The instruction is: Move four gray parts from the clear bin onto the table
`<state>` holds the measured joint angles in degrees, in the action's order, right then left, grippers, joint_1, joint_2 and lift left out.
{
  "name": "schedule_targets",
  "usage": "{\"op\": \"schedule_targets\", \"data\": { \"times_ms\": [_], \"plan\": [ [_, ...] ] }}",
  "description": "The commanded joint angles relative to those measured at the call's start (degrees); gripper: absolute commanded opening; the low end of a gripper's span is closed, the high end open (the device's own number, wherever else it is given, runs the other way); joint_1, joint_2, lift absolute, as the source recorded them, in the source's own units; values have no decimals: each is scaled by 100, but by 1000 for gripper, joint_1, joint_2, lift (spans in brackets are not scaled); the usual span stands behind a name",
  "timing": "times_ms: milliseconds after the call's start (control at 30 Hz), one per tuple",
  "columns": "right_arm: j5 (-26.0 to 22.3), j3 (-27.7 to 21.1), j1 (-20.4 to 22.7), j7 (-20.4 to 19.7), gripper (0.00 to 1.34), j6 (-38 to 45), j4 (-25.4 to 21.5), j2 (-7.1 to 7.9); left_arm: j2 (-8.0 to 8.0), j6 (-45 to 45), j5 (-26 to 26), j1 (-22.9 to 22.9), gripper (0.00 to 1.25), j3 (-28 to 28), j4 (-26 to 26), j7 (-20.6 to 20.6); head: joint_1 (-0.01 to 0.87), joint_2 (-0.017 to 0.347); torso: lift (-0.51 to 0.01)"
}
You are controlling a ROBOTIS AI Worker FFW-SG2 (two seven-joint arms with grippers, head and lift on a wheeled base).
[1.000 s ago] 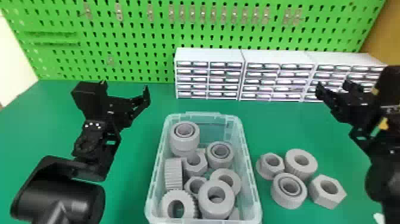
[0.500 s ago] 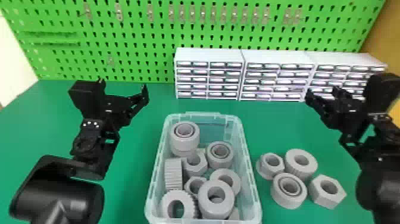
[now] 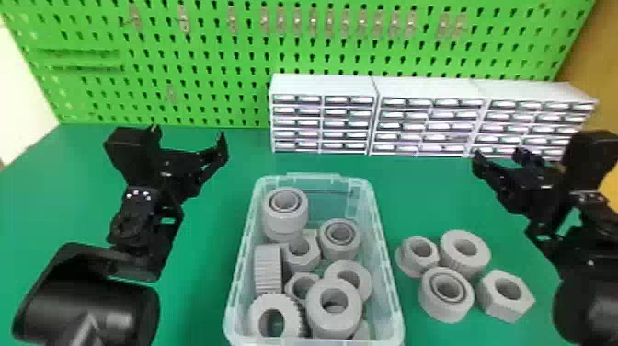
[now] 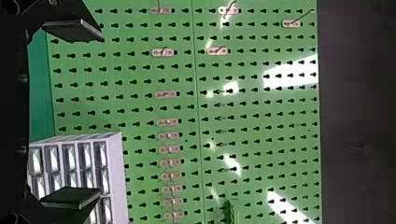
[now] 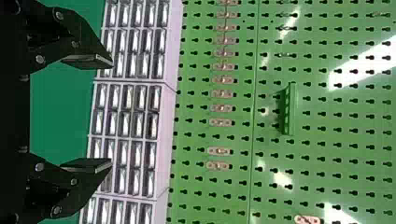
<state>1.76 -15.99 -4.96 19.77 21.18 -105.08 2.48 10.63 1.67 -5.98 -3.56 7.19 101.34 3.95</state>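
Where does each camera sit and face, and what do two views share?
Head view: on the head, facing forward and down at the clear plastic bin; black left gripper and right gripper show.
Left wrist view: left wrist, facing the green pegboard; its open fingers show.
Right wrist view: right wrist, same pegboard; its open fingers show.
Wrist views share white drawer cabinets.

Green pegboard w/ dark keyhole pattern, white drawer units, gray parts (one ribbed).
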Motion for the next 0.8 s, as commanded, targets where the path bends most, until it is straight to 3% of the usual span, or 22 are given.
{"op": "schedule_targets", "data": {
  "times_ms": [0, 767],
  "plan": [
    [-1, 8, 4, 0, 825, 18, -4, 7, 0, 0, 0, 13, 1140, -7, 0, 0, 678, 34, -50],
    [-1, 122, -40, 0, 828, 79, -4, 77, -9, -61, 18, 39, 1140, -51, 0, 0, 678, 34, -50]
  ]
}}
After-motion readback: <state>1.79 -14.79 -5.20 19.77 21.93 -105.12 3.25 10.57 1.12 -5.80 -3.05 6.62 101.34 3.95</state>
